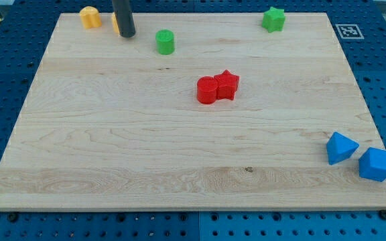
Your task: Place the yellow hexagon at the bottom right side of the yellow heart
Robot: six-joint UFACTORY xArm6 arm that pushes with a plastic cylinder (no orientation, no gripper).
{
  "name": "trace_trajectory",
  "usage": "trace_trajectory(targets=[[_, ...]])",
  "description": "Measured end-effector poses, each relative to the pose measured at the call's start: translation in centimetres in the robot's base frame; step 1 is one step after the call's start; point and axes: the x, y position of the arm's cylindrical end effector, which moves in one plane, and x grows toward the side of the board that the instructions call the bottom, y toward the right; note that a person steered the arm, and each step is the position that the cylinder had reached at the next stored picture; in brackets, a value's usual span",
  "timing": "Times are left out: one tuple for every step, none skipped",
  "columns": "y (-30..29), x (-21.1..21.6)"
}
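On the pale wooden board point(179, 147), the yellow heart-shaped block point(90, 17) is seen at the upper left. The yellow hexagon block point(114, 23), mostly hidden, is touched by my tip point(127, 35), a bare rod without fingers. The placement seems nearly reached, though not confirmed.

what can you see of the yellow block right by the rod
Only a sliver of this yellow block shows at the view's top left; the rod hides the rest, so I cannot tell its shape. It looks like matte plastic. My tip sits right against its right side. The other yellow block stands apart, to its left.
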Motion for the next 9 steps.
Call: trace_trajectory(targets=[[4.4,-0.1],[5.0,-1.1],[3.3,-2.3],[1.3,-3.1],[-0.1,-3.2],[-1.5,-3.2],[-1.8,-3.2],[-2.5,-3.4],[-4.0,-3.4]])
